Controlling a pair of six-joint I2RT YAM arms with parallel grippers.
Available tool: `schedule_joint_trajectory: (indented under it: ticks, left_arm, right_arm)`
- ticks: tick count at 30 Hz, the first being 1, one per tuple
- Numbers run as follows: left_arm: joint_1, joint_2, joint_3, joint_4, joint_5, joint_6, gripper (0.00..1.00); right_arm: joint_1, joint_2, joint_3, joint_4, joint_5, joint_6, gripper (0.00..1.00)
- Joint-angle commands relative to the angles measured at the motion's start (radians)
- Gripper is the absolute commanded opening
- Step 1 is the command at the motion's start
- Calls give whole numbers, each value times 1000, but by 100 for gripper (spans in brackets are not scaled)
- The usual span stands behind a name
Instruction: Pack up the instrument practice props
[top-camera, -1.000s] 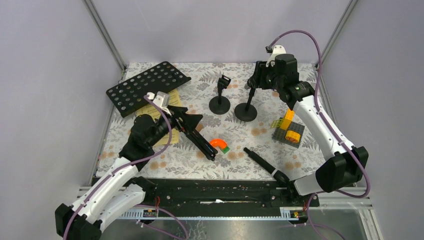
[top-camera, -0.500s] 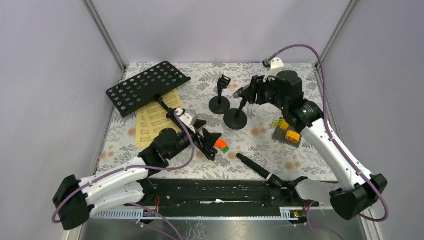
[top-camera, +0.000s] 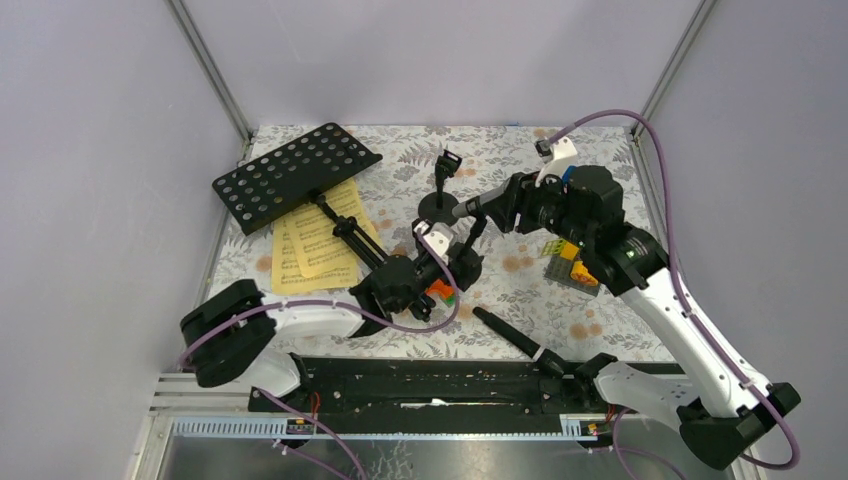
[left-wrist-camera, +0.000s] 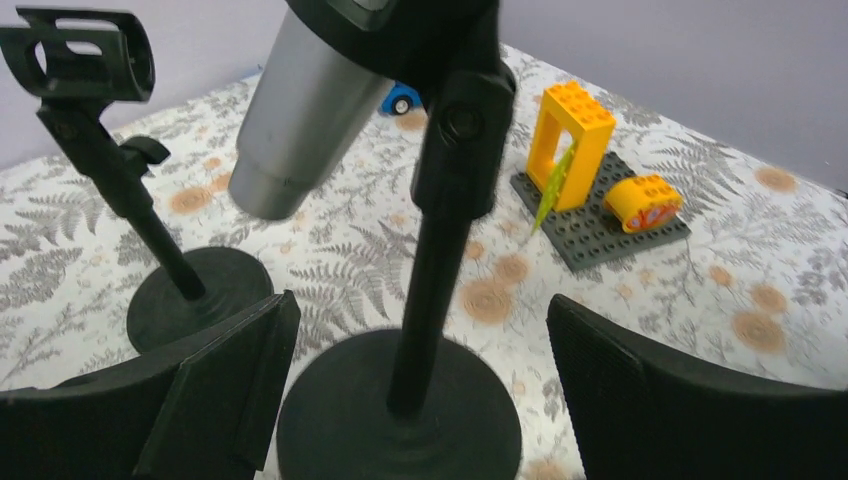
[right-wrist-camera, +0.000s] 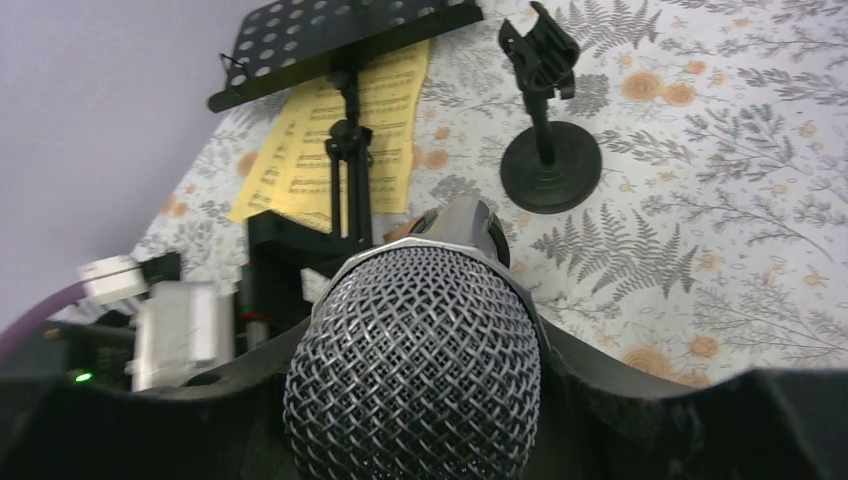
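Observation:
My right gripper (top-camera: 512, 206) is shut on the silver microphone (top-camera: 472, 208), whose mesh head fills the right wrist view (right-wrist-camera: 415, 360). The microphone sits in the clip of one black round-based mic holder (left-wrist-camera: 400, 410). My left gripper (top-camera: 455, 266) is open, with one jaw on each side of that holder's stem and not touching it. The second mic holder (top-camera: 439, 190) stands empty just behind. The black microphone (top-camera: 510, 333) lies near the front edge. The black perforated music rack (top-camera: 295, 175) lies at the back left over the yellow sheet-music pages (top-camera: 312, 242).
An orange curved block (top-camera: 437, 290) lies beside my left wrist. A grey brick plate with yellow blocks (top-camera: 572, 262) sits at the right, also seen in the left wrist view (left-wrist-camera: 600, 215). A small blue toy car (left-wrist-camera: 400, 98) is far back. The rack's folded legs (top-camera: 350, 235) lie behind and under my left arm.
My left arm has swung right from the rack's legs to the mic holder's stem. My right arm has carried the silver microphone and its holder forward and left.

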Motion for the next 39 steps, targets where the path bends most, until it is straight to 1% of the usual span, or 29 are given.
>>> schedule_joint_trajectory:
  ticks: [1,5,8,10,11,13,14,16,17,21,25,27,29,30,31,32,34,37,39]
  left_arm:
    - [-5,88,101,196,-67,61,99]
    - [-5,158,176,210,-68,86,98]
    - [-6,194,229,183,-44,91,83]
    - [-5,207,256,155,-39,80,69]
    - [-5,207,264,138,-43,68,60]
    - [-6,195,273,109,-55,41,30]
    - [-5,185,273,96,-64,17,18]
    - [-5,157,264,78,-64,-2,2]
    - [-5,140,253,76,-61,-9,0]
    - [-5,64,202,102,-37,-29,0]
    - [-3,-4,179,101,-25,-37,0]
    - [-3,-36,171,104,-13,-38,0]
    - [-3,-52,165,107,3,-30,0]
    - [-3,-57,162,108,12,-17,0]
    - [-3,-59,159,108,21,-4,0]
    - [-4,-61,154,108,28,13,0]
    - [-4,-70,139,106,36,30,0]
    - [-3,-89,103,111,47,87,0]
    - [-4,-101,79,106,55,120,0]
  right_arm:
    - [11,-69,35,108,-90,83,0]
    - [11,-81,37,79,-140,109,0]
    - [12,-100,25,78,-171,127,0]
    - [11,-116,15,78,-195,130,0]
    - [11,-124,7,79,-205,129,0]
    - [12,-147,-26,84,-220,110,0]
    - [12,-163,-48,87,-221,98,0]
    - [11,-195,-122,89,-221,86,0]
    - [11,-213,-145,100,-225,88,0]
    - [12,-279,-289,159,-264,137,0]
    - [12,-312,-360,174,-276,176,0]
    - [12,-316,-372,157,-277,183,5]
    - [12,-302,-367,121,-279,179,11]
    - [12,-292,-355,93,-273,171,16]
    - [13,-282,-330,59,-256,157,24]
    - [13,-274,-308,22,-237,143,36]
    - [12,-268,-264,-32,-227,110,55]
    - [12,-283,-191,-78,-223,83,81]
    - [12,-281,-122,-109,-218,73,89]
